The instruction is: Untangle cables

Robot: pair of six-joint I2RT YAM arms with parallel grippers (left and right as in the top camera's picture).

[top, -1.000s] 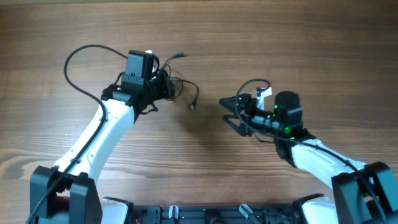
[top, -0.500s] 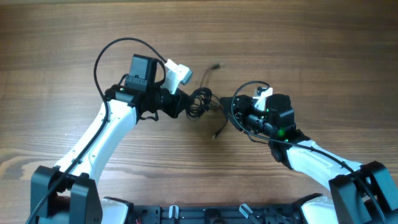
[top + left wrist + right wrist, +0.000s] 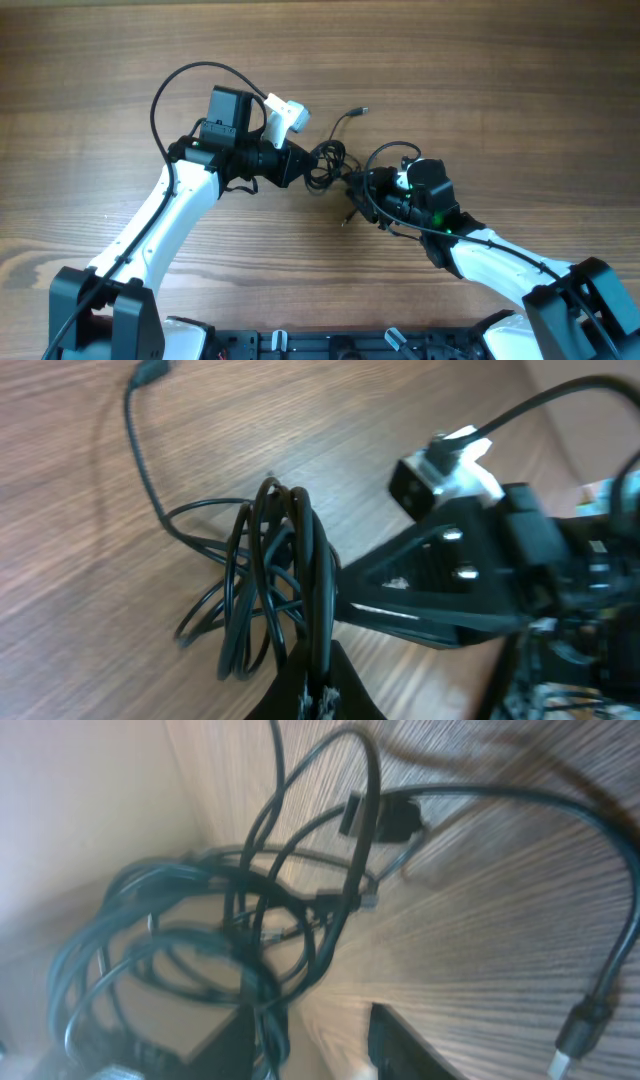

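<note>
The cables (image 3: 325, 163) are bunched as a small knot of thin black loops near the middle of the wooden surface (image 3: 480, 60), between the two arms. The left fingers (image 3: 345, 702) are closed on several of these loops; in the left wrist view the pinched loops stand upright above the fingers, with slacker loops spread to the left. One cord is led from the knot toward the far right and ends in a far plug (image 3: 360, 110). A near plug (image 3: 343, 218) is seen on the near side of the knot. The right fingers (image 3: 410, 1040) are placed at the right side of the knot. They are seen apart, with strands running between them close to one finger. Whether any strand is pinched cannot be told.
</note>
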